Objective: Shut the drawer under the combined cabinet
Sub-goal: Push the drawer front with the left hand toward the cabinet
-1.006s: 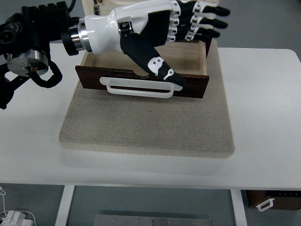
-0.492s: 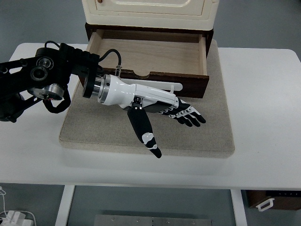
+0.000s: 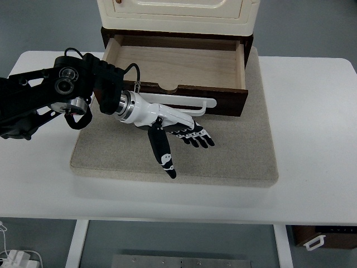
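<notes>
A cream cabinet point(image 3: 177, 12) stands at the back on a dark wooden base. Its wooden drawer point(image 3: 175, 64) is pulled out toward me and shows an empty light-wood inside. The dark drawer front carries a white bar handle point(image 3: 192, 101). My left hand point(image 3: 181, 134), white with black fingers, slants down, open, over the grey mat just in front of the drawer front, fingers pointing right, thumb pointing toward me. It holds nothing. The hand's back edge sits close beneath the handle; contact cannot be told. The right arm is out of view.
A grey mat point(image 3: 234, 156) under the cabinet covers the middle of the white table point(image 3: 312, 123). The black left arm point(image 3: 50, 95) spans the table's left side. Another dark drawer with a white handle point(image 3: 321, 237) shows below the table at the bottom right.
The left hand came down from above the open drawer to the mat in front of it, then drew slightly left and closer to the drawer front. The drawer stays open.
</notes>
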